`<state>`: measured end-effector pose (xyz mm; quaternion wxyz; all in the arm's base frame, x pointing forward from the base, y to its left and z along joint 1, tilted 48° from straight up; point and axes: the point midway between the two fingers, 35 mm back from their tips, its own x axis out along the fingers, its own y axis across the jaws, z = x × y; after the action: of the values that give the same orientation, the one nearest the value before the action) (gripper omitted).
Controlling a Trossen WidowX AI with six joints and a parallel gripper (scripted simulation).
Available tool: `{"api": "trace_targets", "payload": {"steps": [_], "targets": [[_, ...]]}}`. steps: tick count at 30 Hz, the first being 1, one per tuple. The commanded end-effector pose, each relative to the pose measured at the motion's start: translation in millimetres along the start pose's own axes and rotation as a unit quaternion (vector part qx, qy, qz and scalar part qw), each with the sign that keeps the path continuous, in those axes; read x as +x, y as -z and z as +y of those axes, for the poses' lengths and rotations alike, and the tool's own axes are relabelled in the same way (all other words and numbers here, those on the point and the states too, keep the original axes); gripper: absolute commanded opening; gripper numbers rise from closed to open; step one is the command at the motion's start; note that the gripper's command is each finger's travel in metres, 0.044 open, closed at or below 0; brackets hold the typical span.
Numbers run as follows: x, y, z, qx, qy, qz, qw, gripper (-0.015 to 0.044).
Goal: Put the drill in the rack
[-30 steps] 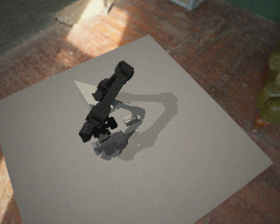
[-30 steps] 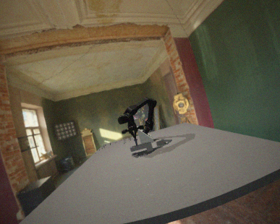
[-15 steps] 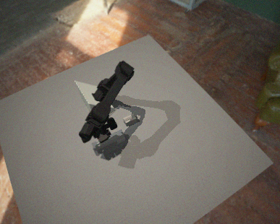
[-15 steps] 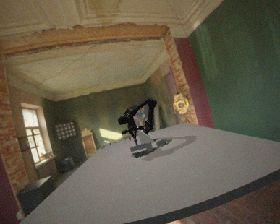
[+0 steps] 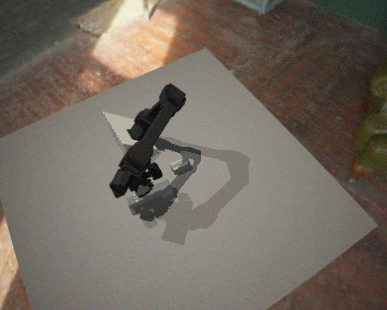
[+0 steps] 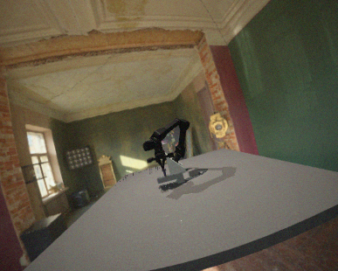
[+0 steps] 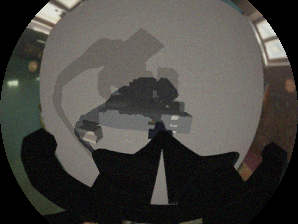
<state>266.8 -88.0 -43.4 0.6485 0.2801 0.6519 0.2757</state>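
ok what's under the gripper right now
The shut gripper hangs over a low grey fixture with a dark shape on it, perhaps the drill. The fingers cover its near edge, so the key cannot be made out.

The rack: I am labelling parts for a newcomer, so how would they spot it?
Start at the grey table, then the black arm. Just right of its hand sits the small pale rack, the lightest piece there.
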Motion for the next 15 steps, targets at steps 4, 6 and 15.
{"api": "trace_targets", "payload": {"steps": [4,6,15], "targets": [[17,8,4,0.006,-0.01,0.017,1.0,0.0],[16,7,3,0.006,-0.01,0.017,1.0,0.0026],[-55,-2,-2,0.007,-0.008,0.017,1.0,0.0263]]}}
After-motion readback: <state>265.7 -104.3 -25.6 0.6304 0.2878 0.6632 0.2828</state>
